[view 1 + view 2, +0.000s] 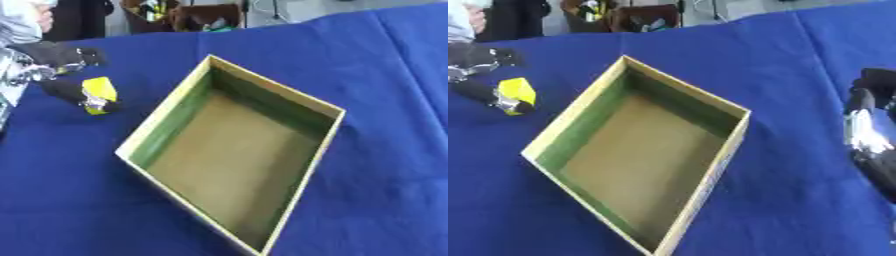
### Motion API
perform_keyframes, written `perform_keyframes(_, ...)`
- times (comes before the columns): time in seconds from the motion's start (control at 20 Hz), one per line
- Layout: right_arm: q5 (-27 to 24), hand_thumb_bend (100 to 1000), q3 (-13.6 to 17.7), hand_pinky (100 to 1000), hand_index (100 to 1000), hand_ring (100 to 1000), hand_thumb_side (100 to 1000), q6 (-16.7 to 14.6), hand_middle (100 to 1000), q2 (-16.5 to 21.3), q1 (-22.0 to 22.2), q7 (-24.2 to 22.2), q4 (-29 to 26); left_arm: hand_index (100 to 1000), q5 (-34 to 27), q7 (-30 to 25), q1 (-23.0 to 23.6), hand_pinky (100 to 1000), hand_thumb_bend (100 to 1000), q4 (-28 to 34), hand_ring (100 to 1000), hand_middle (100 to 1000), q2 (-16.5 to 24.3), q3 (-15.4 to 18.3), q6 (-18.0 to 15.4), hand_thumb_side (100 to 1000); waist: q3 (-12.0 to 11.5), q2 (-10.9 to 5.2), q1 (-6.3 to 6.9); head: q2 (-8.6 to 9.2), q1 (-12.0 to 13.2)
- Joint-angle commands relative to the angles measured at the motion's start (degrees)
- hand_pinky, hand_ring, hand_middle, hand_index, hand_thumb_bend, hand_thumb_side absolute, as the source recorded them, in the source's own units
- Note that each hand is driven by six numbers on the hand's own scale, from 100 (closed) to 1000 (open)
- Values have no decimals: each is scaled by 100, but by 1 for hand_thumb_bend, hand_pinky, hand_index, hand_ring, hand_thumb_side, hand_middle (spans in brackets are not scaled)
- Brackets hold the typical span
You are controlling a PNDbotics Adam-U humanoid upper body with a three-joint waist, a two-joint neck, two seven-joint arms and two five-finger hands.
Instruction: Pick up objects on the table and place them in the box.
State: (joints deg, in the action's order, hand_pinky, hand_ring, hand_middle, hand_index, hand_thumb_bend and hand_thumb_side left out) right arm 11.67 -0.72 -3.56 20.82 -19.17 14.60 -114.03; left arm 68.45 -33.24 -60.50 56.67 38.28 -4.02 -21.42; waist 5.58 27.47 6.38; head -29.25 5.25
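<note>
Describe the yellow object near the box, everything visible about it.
The yellow object is small and blocky, bright yellow with flat faces; its material cannot be told. It sits at the left of the blue tablecloth, apart from the open box. The left hand has its dark fingers spread open at it. Whether it rests on the cloth or is lifted is unclear.

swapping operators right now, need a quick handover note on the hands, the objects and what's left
Left robot hand: at the table's left edge, fingers open at the yellow object.
Right robot hand: idle at the right edge of the right eye view; finger state unclear.
Box: open, mid-table on the blue cloth, nothing inside.
Done: yellow object reached.
Left: grasp it, carry it over the box and release.
</note>
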Motion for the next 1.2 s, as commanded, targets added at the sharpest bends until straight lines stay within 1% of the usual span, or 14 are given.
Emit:
perform_keyframes(0.05, 59, 100, -2, 733, 765, 697, 470, -16, 645, 113, -58, -26, -56, 1000, 127, -123, -112, 837, 797, -30, 912, 1000, 166, 102, 5, 1000, 2, -106, -9, 88, 44)
perform_keyframes(0.25, 80, 100, -14, 733, 759, 696, 466, -3, 643, 102, -56, -26, -56, 1000, 109, -264, -125, 831, 786, -92, 907, 1000, 168, 142, 19, 1000, 5, -67, -2, 110, 58)
perform_keyframes(0.55, 116, 100, -39, 734, 756, 696, 466, 19, 643, 82, -52, -38, -56, 1000, 40, -287, -129, 824, 770, -84, 902, 1000, 177, 162, 54, 1000, 18, -13, 5, 151, 70)
perform_keyframes(0.6, 121, 100, -44, 735, 756, 696, 449, 24, 643, 79, -48, -45, -56, 1000, 39, -286, -127, 823, 766, -86, 901, 1000, 177, 165, 66, 1000, 18, -7, 6, 155, 69)
perform_keyframes(0.65, 127, 100, -49, 735, 756, 696, 466, 30, 643, 75, -45, -53, -56, 1000, 29, -278, -129, 820, 751, -89, 899, 995, 174, 174, 76, 1000, 17, -2, 8, 160, 71)
perform_keyframes(0.75, 139, 100, -56, 736, 756, 697, 466, 40, 643, 70, -40, -66, -56, 1000, 3, -237, -131, 791, 704, -87, 873, 965, 170, 181, 91, 1000, 16, 3, 14, 171, 75)
perform_keyframes(0.85, 149, 100, -59, 736, 756, 697, 467, 52, 643, 65, -33, -73, -56, 1000, -34, -190, -133, 761, 682, -84, 849, 950, 164, 180, 92, 1000, 14, 7, 16, 174, 72)
perform_keyframes(0.9, 154, 100, -61, 736, 757, 697, 467, 58, 642, 63, -28, -77, -56, 1000, -53, -164, -135, 720, 654, -79, 818, 921, 162, 177, 88, 1000, 13, 8, 18, 172, 70)
perform_keyframes(0.95, 159, 100, -63, 737, 757, 697, 468, 63, 642, 61, -23, -81, -56, 1000, -74, -140, -136, 710, 645, -78, 810, 915, 161, 174, 83, 1000, 12, 9, 19, 171, 68)
perform_keyframes(1.0, 164, 100, -63, 737, 757, 697, 468, 70, 642, 59, -17, -85, -56, 1000, -90, -125, -137, 673, 615, -80, 790, 899, 163, 169, 80, 1000, 10, 10, 20, 170, 63)
perform_keyframes(1.1, 173, 100, -62, 737, 757, 697, 468, 79, 641, 57, -8, -92, -56, 1000, -123, -131, -139, 661, 586, -100, 781, 905, 163, 160, 78, 1000, 2, 9, 22, 165, 54)
perform_keyframes(1.2, 177, 100, -60, 737, 757, 698, 469, 86, 641, 56, 1, -102, -56, 1000, -173, -194, -143, 690, 612, -120, 808, 937, 172, 151, 66, 1000, -12, 5, 26, 151, 41)
